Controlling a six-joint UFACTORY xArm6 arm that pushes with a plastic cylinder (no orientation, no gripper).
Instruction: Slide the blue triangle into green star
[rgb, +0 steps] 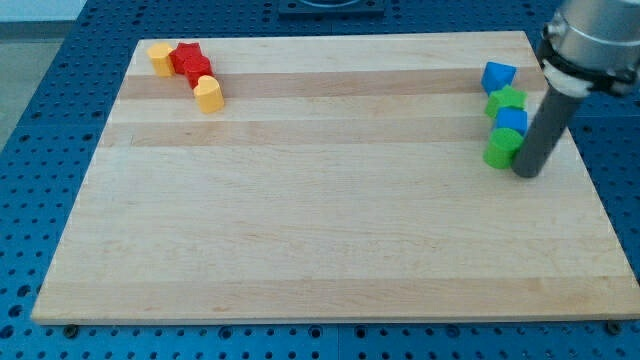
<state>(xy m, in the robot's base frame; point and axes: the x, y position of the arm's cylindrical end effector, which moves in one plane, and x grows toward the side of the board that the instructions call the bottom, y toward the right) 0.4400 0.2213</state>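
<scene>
On a blue pegboard base (60, 120), a pale wooden counter (320, 230) is filling most of the view, its grain running from the view's left to the view's right. The arm (590, 40) is coming in at the view's top right corner, its grey housing narrowing into the dark rod (545, 125). There is no pincer on this rig, so no opening to report; the rod is ending in my tip (527, 174), which is resting on the counter just beside the lowest block of the right-hand column, on that block's right.

That column is sitting near the counter's right edge, four blocks crowding top to bottom. Topmost is the blue triangle (497, 76). Directly under it, touching or nearly so, is the green star (506, 101). Below that is a second blue block (511, 122), shape unclear, and lowest a green block (501, 149), also hard to make out.

At the view's top left corner, well apart from all this, another cluster is lying in a slanting line: a yellow block (160, 57), two red blocks (186, 56) (198, 72) pressing together, and a second yellow block (208, 93) at the lower end.
</scene>
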